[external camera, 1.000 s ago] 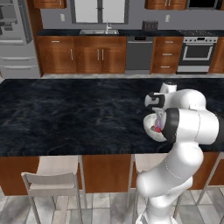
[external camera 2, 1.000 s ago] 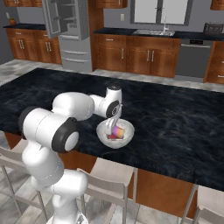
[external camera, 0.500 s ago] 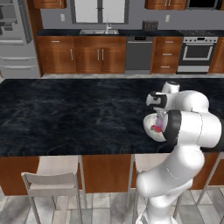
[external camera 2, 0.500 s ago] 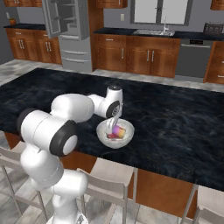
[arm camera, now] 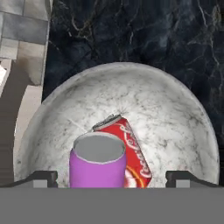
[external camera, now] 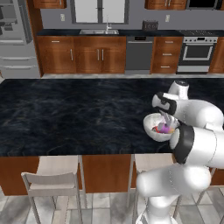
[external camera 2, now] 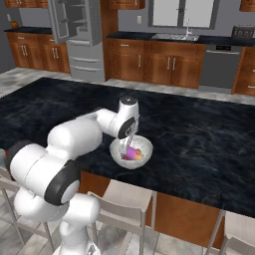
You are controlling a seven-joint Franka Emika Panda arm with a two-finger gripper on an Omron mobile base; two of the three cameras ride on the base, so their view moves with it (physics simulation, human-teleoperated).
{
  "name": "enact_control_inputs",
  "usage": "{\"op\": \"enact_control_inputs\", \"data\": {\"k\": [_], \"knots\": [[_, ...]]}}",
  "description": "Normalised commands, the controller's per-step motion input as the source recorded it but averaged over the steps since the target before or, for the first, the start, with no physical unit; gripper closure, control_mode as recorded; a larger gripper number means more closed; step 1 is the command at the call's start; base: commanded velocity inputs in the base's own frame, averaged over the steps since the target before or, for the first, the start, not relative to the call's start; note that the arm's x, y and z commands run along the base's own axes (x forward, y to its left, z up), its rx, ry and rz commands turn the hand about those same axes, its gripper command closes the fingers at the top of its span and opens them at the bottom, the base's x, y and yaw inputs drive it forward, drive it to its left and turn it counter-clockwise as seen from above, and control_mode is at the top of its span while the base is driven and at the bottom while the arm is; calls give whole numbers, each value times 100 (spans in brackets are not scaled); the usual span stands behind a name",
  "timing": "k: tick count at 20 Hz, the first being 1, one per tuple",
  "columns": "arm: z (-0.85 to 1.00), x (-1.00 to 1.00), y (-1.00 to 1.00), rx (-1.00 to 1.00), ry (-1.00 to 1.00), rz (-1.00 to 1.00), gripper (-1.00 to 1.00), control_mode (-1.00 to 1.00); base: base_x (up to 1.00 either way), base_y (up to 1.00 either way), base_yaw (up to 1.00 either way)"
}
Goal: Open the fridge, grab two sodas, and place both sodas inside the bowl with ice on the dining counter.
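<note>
Fingertips (arm camera: pixel 43 177) stand wide apart on each side of the purple can (arm camera: pixel 98 162), and we see a gap both ways, so our gripper (arm camera: pixel 111 178) holds nothing. That can lies tipped over in the bowl (arm camera: pixel 183 109). The red can (arm camera: pixel 131 151) lies tipped right behind it, touching it, we think. The bowl sits on the dining counter (external camera 2: pixel 199 129), near its stool-side edge. Far behind the bowl, the fridge (external camera 2: pixel 74 37) is open. We should lift straight up so we don't bump the cans.
</note>
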Motion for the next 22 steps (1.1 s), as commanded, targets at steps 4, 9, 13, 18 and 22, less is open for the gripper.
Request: {"op": "enact_control_inputs", "data": {"k": [4, 9, 13, 18, 22], "knots": [[57, -34, 0, 0, -11, 0, -100, -100, 0, 0, 0], [67, -46, 1, -1, -9, -3, -100, -100, 0, 0, 0], [67, -55, 10, 0, -8, -7, -100, -100, 0, 0, 0], [64, -58, 15, 0, -6, -9, -100, -100, 0, 0, 0], [59, -63, 15, -1, -6, -10, -100, -100, 0, 0, 0]]}}
